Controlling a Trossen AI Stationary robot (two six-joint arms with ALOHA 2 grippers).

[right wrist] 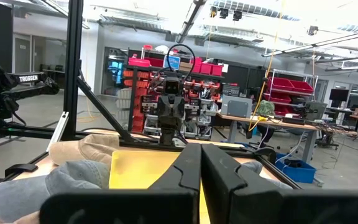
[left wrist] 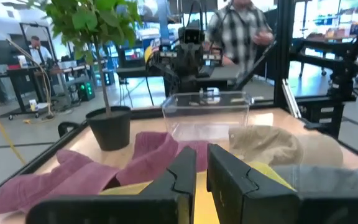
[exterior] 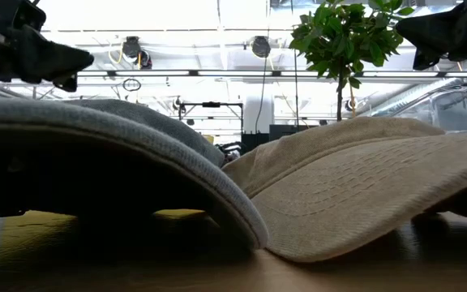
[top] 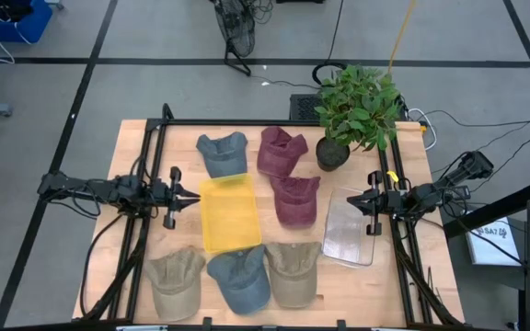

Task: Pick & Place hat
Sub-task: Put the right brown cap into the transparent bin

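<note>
Six caps lie on the table in the high view. A blue-grey cap and two maroon caps are on the far half. A tan cap, a blue cap and an olive-tan cap are along the near edge. In the low view the blue cap's brim and the olive-tan cap rest on the wood. My left gripper hovers slightly open at the yellow tray's left edge. My right gripper hovers shut over the clear bin's far edge.
A yellow tray sits mid-table between the caps. A clear plastic bin lies on the right. A potted plant stands at the far right corner. A black frame runs round the table. A person stands beyond the table's right side.
</note>
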